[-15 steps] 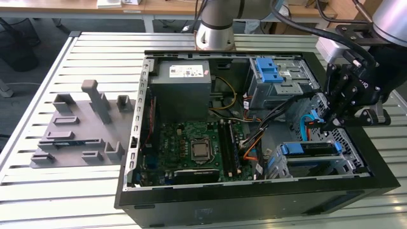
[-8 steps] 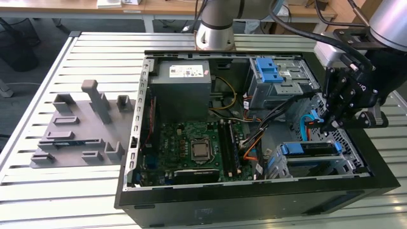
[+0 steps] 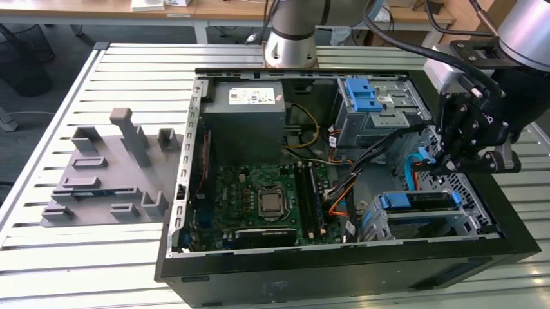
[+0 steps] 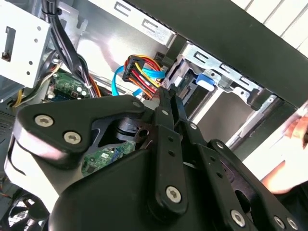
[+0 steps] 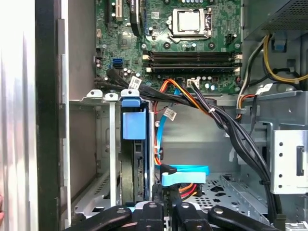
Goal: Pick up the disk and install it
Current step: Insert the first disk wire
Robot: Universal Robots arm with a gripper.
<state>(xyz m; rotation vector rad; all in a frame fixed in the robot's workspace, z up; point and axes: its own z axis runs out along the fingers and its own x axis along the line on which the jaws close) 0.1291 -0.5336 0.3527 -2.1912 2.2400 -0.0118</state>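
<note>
One black metal gripper [image 3: 450, 168] hangs inside the open black computer case [image 3: 344, 270], fingers pressed together, holding nothing, beside a blue flat cable [image 5: 185, 174]. The silver disk in its blue plastic carrier [image 3: 417, 201] sits slotted in the steel drive cage [image 3: 468, 222], at the exterior view's right; its label is hidden.

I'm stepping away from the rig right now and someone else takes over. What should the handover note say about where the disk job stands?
Gripper: hangs inside the open computer case, above the drive cage on the exterior view's right; fingers together, holding nothing visible.
Disk: sits in its blue carrier in the drive cage; in the first wrist view it stands edge-on in the cage slot.
Done: the disk appears placed in the cage.
Left: confirm it is fully seated; whether the blue data cable is plugged into it cannot be told.
</note>
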